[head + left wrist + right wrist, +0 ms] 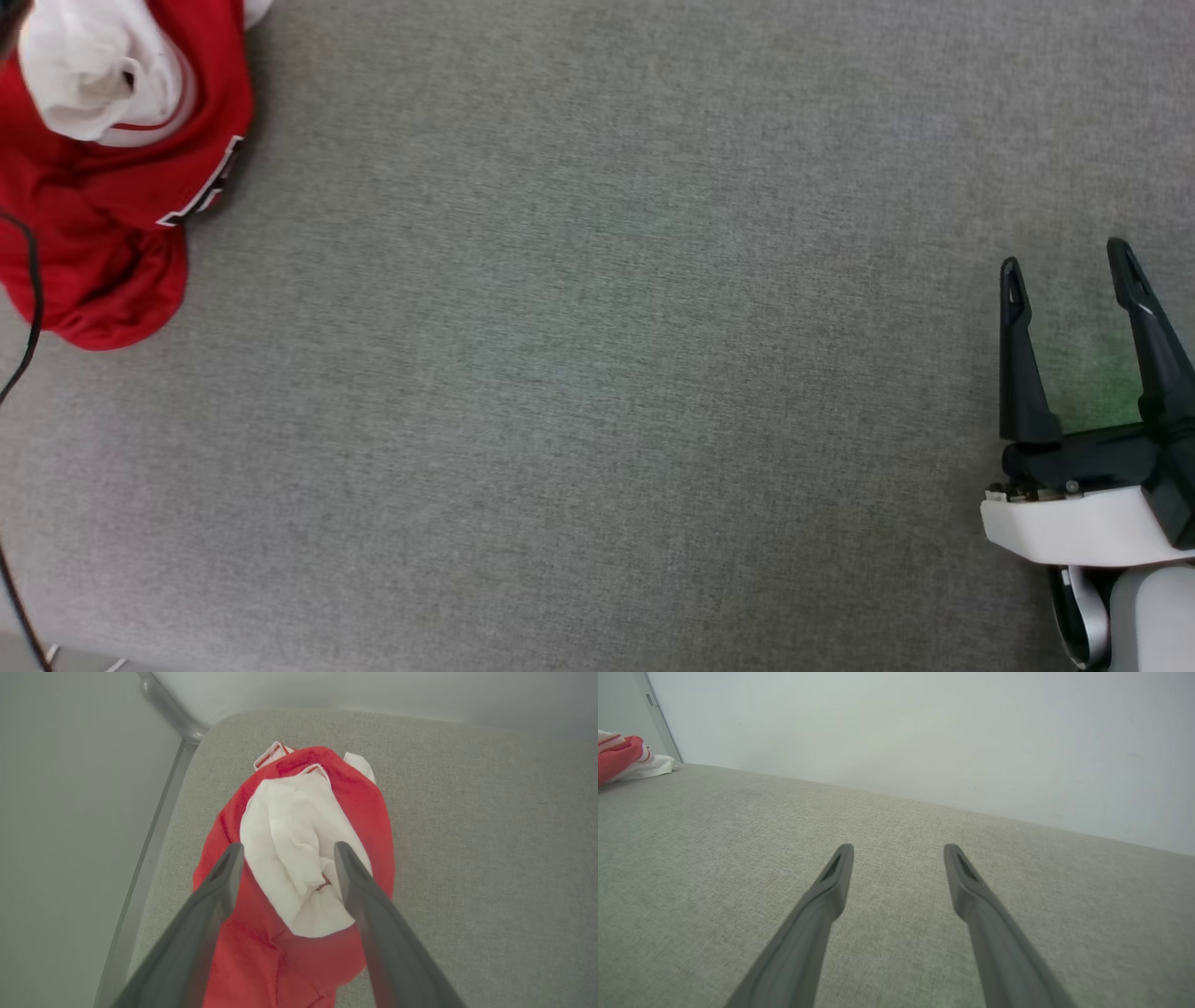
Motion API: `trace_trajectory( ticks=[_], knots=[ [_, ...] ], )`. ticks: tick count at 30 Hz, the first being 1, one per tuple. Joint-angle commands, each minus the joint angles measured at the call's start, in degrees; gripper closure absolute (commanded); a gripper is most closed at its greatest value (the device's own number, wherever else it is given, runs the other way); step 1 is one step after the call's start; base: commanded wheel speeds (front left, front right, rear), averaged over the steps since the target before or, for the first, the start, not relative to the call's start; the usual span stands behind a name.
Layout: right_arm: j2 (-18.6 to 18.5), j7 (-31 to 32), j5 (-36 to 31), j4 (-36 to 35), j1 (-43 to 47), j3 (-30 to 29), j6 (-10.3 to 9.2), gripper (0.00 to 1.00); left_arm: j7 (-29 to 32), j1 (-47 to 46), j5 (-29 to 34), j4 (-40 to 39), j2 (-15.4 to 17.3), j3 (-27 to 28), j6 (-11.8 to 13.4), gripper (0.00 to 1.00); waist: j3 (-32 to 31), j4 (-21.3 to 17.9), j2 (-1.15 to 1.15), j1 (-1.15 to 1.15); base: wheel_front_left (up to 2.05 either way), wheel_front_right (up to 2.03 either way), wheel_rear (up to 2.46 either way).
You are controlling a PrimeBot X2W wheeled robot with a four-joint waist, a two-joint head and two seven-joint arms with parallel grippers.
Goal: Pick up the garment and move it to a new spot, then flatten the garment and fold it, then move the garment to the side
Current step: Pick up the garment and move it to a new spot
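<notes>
**Head view.** The garment (103, 187) lies as a crumpled heap at the upper left corner of a grey woven fabric surface (597, 373). A bunched white sleeve (89, 70) sits on top of its red body. A strip of black, white-edged lettering (210, 187) shows along the heap's right margin. A thin black cable (28, 308) crosses the red cloth at the left edge of the view. The right gripper (1065, 257) is at the lower right, well apart from the garment, on a white wrist housing (1074, 527). Its two dark fingers point up the view, spread apart, with bare fabric between them. A faint green tint (1111, 383) marks the fabric between the finger bases.

**Left wrist view.** The left gripper (288, 847) is poised over the garment (261, 952), fingers spread wide. The tips frame the white sleeve (289, 826). Contact with the cloth cannot be determined. The heap sits near the surface's rounded corner, beside a metal rail (154, 812) and a pale wall (373, 690).

**Right wrist view.** The right gripper (899, 847) points low across the surface toward a pale wall (924, 732), fingers apart and holding nothing. The garment (621, 760) lies at the far left edge.
</notes>
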Motion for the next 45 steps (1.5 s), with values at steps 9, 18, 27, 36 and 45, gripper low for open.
trace_trajectory(
  ticks=[9, 18, 27, 36, 45],
  knots=[
    [-0.9, -0.1, -0.5, -0.6, -2.4, 0.3, -0.02, 0.0, 13.3, 2.6, -5.5, 1.8, 2.5, -4.6, 0.0, 0.0, 4.3, -2.4, 0.0, -0.01, 0.0, 0.0, 0.0],
    [-1.4, -0.1, -0.3, 0.1, -3.0, 0.3, -0.03, 0.0, 13.9, 5.9, -6.1, 7.4, -0.7, -9.9, 0.0, 0.0, 6.4, -3.5, 0.0, -0.01, 0.0, 0.0, 0.0],
    [-0.7, -0.1, 0.6, 1.2, -2.2, 0.9, -0.03, 0.0, 8.8, 1.4, -7.2, 6.9, 4.0, -12.4, 0.0, 1.0, 1.8, -3.4, 0.0, -0.01, 0.0, 0.0, 0.0],
    [0.2, -0.1, 1.9, 2.7, -0.3, 1.4, -0.03, 0.0, 6.9, -4.2, -8.5, 0.3, 7.3, -16.9, 0.0, 1.0, -6.1, -3.7, 0.0, -0.01, 0.0, 0.0, 0.0],
    [0.4, -0.1, 5.9, 4.0, 1.9, 1.5, -0.03, 0.0, 9.1, -11.3, -9.4, -10.3, 7.7, -23.5, 0.0, 1.0, -13.1, -6.9, 0.0, -0.01, 0.0, 0.0, 0.0]
  ],
)
